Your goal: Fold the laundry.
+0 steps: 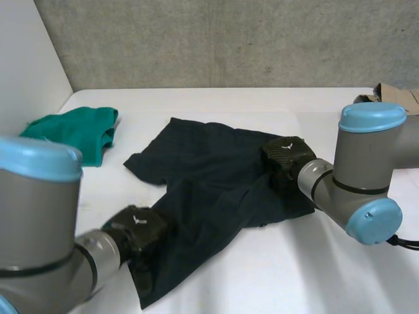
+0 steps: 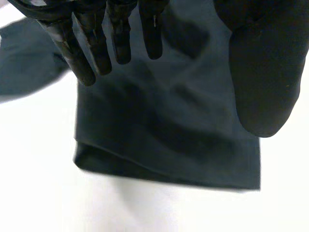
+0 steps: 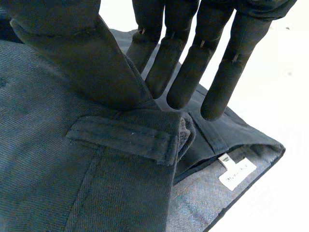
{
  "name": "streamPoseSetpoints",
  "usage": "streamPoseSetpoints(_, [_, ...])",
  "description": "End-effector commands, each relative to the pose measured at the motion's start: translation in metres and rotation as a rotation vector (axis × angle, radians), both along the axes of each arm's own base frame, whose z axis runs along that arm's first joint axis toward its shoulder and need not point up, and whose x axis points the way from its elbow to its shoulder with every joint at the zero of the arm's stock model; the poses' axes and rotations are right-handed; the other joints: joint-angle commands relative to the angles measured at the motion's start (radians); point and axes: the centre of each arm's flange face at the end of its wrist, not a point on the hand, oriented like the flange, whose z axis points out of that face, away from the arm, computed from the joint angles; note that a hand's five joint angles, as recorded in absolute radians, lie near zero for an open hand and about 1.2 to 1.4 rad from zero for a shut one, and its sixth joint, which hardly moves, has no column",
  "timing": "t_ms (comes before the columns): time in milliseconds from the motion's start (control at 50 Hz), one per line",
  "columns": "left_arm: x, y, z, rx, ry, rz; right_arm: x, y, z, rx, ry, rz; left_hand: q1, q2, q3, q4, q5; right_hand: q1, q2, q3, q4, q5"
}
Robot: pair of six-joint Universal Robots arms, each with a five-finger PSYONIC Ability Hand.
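Head view: looks down and forward from between and behind the arms (image 1: 366,157), far enough back to take in the white table (image 1: 281,275) and the dark shorts (image 1: 216,176). Left wrist view: looks along the left hand (image 2: 265,72), close over a leg hem. Right wrist view: looks along the right hand (image 3: 72,53), close at the waistband. Shared by all three: the shorts.

Matt dark woven cloth shorts (image 1: 216,183), smooth white table (image 1: 294,261)

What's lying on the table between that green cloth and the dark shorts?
Nothing. In the head view, a bare strip of white table separates the green cloth from the dark shorts.
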Motion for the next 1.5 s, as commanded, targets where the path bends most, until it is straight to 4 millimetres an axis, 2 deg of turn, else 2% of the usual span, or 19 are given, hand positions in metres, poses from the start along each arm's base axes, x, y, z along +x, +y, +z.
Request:
streamPoseSetpoints(20, [-0.002,0.001,-0.020,-0.008,-0.062,0.029,0.000,-0.007,-0.003,0.011,-0.033,-0.062,0.041,0.038,0.027,0.044,0.051,0.252,0.200,0.208,0.200,0.206])
streamPoseSetpoints(100, [-0.007,-0.001,-0.024,-0.023,-0.057,0.015,-0.002,-0.011,-0.003,0.002,-0.038,-0.086,0.064,0.061,0.050,0.067,0.074,0.252,0.200,0.208,0.200,0.206])
streamPoseSetpoints(180, [-0.016,-0.003,-0.025,-0.060,-0.035,0.005,-0.003,-0.011,-0.002,0.003,-0.052,-0.099,0.255,0.252,0.241,0.258,0.264,0.252,0.200,0.208,0.200,0.206])
streamPoseSetpoints(260, [-0.022,-0.010,-0.033,-0.102,-0.035,0.014,-0.004,-0.012,0.000,0.007,-0.073,-0.111,0.692,0.689,0.678,0.695,0.702,0.252,0.200,0.208,0.200,0.206])
streamPoseSetpoints(300, [-0.027,-0.011,-0.042,-0.112,-0.050,0.015,-0.007,-0.014,0.004,0.006,-0.083,-0.122,1.067,1.064,1.053,1.070,1.076,0.252,0.200,0.208,0.200,0.206])
streamPoseSetpoints(380, [-0.030,-0.010,-0.047,-0.093,-0.065,0.019,-0.012,-0.012,0.012,-0.005,-0.081,-0.126,1.068,1.065,1.054,1.071,1.078,0.252,0.200,0.208,0.200,0.206])
streamPoseSetpoints(420, [-0.030,-0.010,-0.042,-0.100,-0.049,0.009,-0.014,-0.007,0.016,-0.015,-0.055,-0.112,1.068,1.065,1.054,1.071,1.078,0.252,0.200,0.208,0.200,0.206])
streamPoseSetpoints(440, [-0.031,-0.008,-0.029,-0.123,-0.018,-0.007,-0.015,-0.005,0.018,-0.019,-0.040,-0.103,1.068,1.065,1.054,1.071,1.078,0.252,0.200,0.208,0.200,0.206])
streamPoseSetpoints(560, [-0.024,0.001,0.008,-0.133,0.047,-0.093,-0.043,0.039,0.019,-0.004,0.307,0.109,1.068,1.065,1.054,1.071,1.078,0.252,0.200,0.208,0.200,0.206])
streamPoseSetpoints(680, [-0.002,0.020,0.002,0.016,-0.107,-0.217,-0.088,0.111,0.009,0.114,0.693,0.487,1.068,1.065,1.054,1.071,1.078,0.252,0.200,0.208,0.200,0.206])
streamPoseSetpoints(760, [0.007,0.027,-0.004,0.092,-0.168,-0.271,-0.093,0.128,0.008,0.070,0.740,0.575,1.068,1.065,1.054,1.071,1.078,0.252,0.200,0.208,0.200,0.206])
streamPoseSetpoints(840, [0.005,0.023,-0.005,0.075,-0.175,-0.286,-0.083,0.117,0.007,0.020,0.666,0.490,1.068,1.065,1.054,1.071,1.078,0.252,0.200,0.208,0.200,0.206])
streamPoseSetpoints(920, [-0.003,0.000,-0.009,0.014,-0.161,-0.246,-0.075,0.093,0.006,-0.020,0.594,0.395,1.068,1.065,1.054,1.071,1.078,0.252,0.200,0.208,0.200,0.206])
streamPoseSetpoints(1120, [-0.026,-0.052,0.010,-0.179,-0.035,-0.130,-0.054,0.038,0.014,-0.047,0.358,0.162,1.068,1.065,1.054,1.071,1.078,0.252,0.200,0.208,0.200,0.206])
streamPoseSetpoints(1180, [-0.026,-0.047,0.011,-0.152,-0.036,-0.121,-0.051,0.035,0.013,-0.026,0.326,0.132,0.563,0.560,0.549,0.566,0.572,0.252,0.200,0.208,0.200,0.206])
streamPoseSetpoints(1240, [-0.024,-0.041,0.010,-0.118,-0.033,-0.120,-0.049,0.034,0.012,-0.028,0.314,0.123,0.228,0.224,0.214,0.231,0.237,0.252,0.200,0.208,0.200,0.206])
streamPoseSetpoints(1260, [-0.021,-0.035,0.011,-0.098,-0.035,-0.107,-0.048,0.030,0.014,-0.045,0.299,0.114,-0.094,-0.097,-0.108,-0.091,-0.084,0.252,0.200,0.208,0.200,0.206])
streamPoseSetpoints(1400, [-0.007,-0.005,0.025,-0.093,-0.009,-0.096,-0.036,0.011,0.011,-0.074,0.222,0.058,-0.094,-0.097,-0.108,-0.091,-0.085,0.252,0.200,0.208,0.200,0.206])
streamPoseSetpoints(1500, [-0.005,0.008,0.023,-0.094,-0.010,-0.110,-0.028,0.005,0.005,-0.030,0.168,0.005,-0.088,-0.091,-0.102,-0.085,-0.079,0.252,0.200,0.208,0.200,0.206])
